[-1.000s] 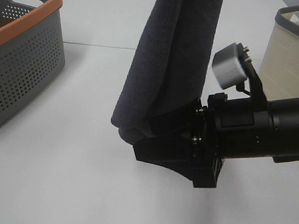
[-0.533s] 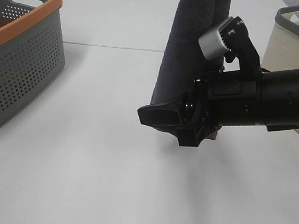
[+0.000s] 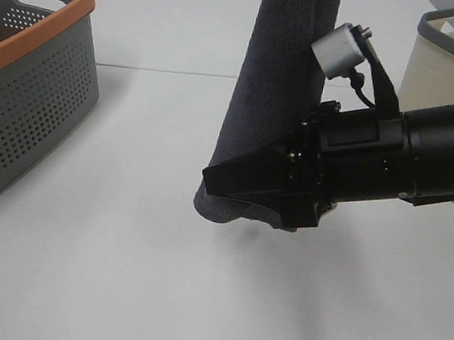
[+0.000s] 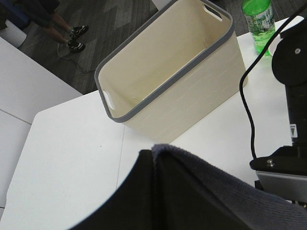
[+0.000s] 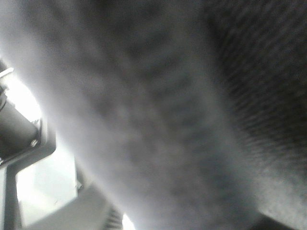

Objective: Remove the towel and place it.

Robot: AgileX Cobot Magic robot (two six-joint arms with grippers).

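towel (image 3: 277, 94): hangs long above tabletop (image 3: 118, 280) | left fingers (image 4: 139, 201): clenched on its top edge | right fingers (image 3: 242, 180): at its lower end, grip cannot be told | handling: looks soft, limp, light; best pinched through gathered folds

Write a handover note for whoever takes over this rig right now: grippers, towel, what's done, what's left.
Grippers: the left gripper is shut on the towel at its top, above the high camera's frame. The right gripper is at the towel's lower end; whether it has a grip cannot be told.
Towel: hangs lengthwise over the table, between the grey basket and the cream basket, in neither.
Done: towel is lifted.
Left: secure the lower end, then place the towel.
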